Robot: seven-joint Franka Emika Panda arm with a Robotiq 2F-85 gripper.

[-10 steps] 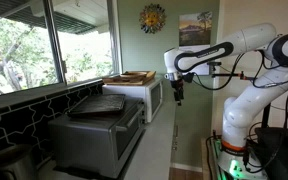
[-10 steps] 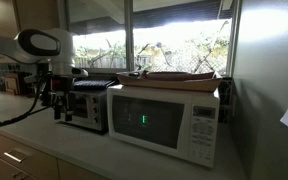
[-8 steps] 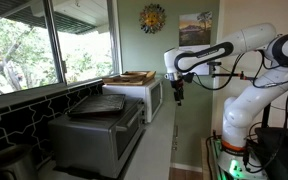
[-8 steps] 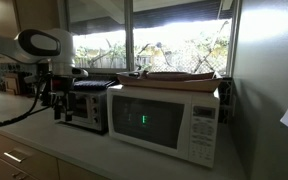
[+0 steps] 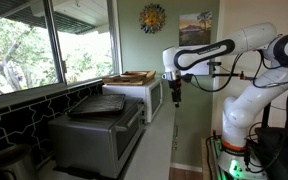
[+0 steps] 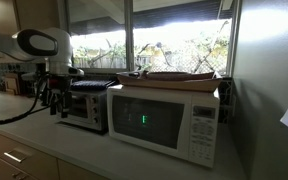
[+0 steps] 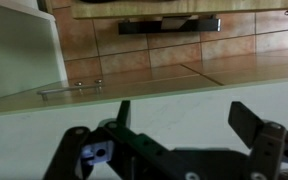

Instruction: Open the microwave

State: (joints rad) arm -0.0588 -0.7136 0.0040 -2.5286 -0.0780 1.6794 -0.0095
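At the left of the table [image 5: 160, 140] sits the dark grey toaster oven [image 5: 96, 138], door shut, with the white appliance [image 5: 147, 97] just beside it, and right of both the arm [image 5: 209, 52] hangs its fingers [image 7: 248, 120] in the air, spread apart and holding nothing.

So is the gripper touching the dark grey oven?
Apart. In an exterior view the gripper hangs in the air off to the side of the dark grey oven, with a plain gap between them. The wrist view shows its jaws open, holding nothing.

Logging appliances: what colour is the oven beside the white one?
Dark grey metallic; the toaster oven shows best in an exterior view.
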